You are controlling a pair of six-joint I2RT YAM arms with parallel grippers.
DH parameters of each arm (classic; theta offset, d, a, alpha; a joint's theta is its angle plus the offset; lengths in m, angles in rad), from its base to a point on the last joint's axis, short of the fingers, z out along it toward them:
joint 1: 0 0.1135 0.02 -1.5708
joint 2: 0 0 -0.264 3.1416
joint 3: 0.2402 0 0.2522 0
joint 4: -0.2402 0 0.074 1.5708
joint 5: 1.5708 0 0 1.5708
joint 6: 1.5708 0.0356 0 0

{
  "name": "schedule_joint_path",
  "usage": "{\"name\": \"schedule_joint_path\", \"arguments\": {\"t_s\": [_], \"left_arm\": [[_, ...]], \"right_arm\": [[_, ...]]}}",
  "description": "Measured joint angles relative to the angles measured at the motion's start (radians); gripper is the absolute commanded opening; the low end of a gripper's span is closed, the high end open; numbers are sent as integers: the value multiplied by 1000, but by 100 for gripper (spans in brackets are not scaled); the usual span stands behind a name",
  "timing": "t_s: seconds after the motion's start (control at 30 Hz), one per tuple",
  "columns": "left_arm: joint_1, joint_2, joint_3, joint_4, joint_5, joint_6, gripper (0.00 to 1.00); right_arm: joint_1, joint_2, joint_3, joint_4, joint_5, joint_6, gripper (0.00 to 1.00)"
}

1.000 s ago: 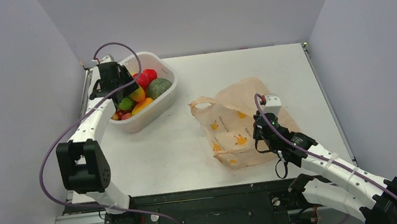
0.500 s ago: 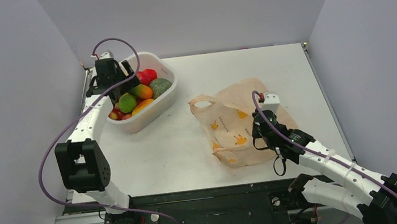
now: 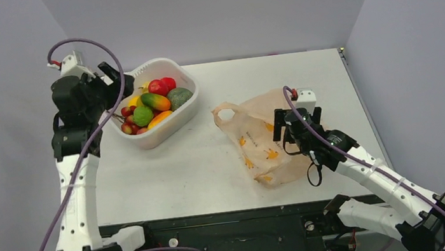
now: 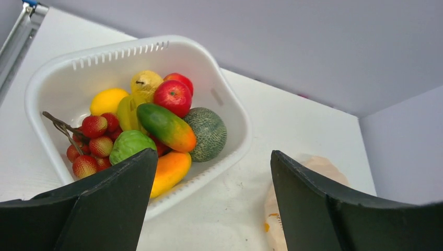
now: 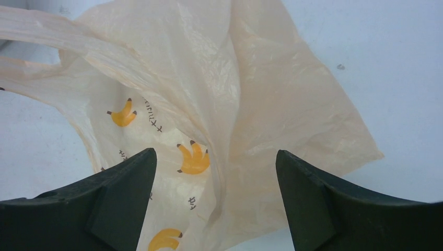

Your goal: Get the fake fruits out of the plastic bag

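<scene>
Fake fruits (image 4: 167,125), red, yellow, lime-green & orange, are seen piled w/ a dark-green melon (image 4: 208,133) in a white slotted basket (image 4: 120,49) on the table (image 4: 292,120). Left gripper (image 4: 212,154) is held wide apart. Plastic bag (image 4: 324,166) edge is glimpsed at right, apart from basket.

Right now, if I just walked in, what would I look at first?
The white basket at the back left, heaped with bright fake fruits, red, yellow, green and orange. Next, the crumpled peach plastic bag on the right, with the right gripper open just above it.
</scene>
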Motion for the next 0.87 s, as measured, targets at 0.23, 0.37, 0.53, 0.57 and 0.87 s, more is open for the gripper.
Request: {"name": "schedule_joint_path", "arguments": {"t_s": [0.23,0.37,0.53,0.57,0.87], "left_arm": [[4,-229,22,-70,30,0,79],[4,-312,71,-75,28,0,79],[4,-443,110,-24,9,-1,78],[4,-468,115,-8,3,-1,77],[4,-552,231,69,-32,0,77]], "right_arm": [[0,-136,164,-150,-5,-40,83],[0,-243,302,-204,-13,-76,84],[0,-364,454,-232,-8,-123,84],[0,-382,477,-232,-4,-131,84],[0,-446,537,-247,56,-164,85]]}}
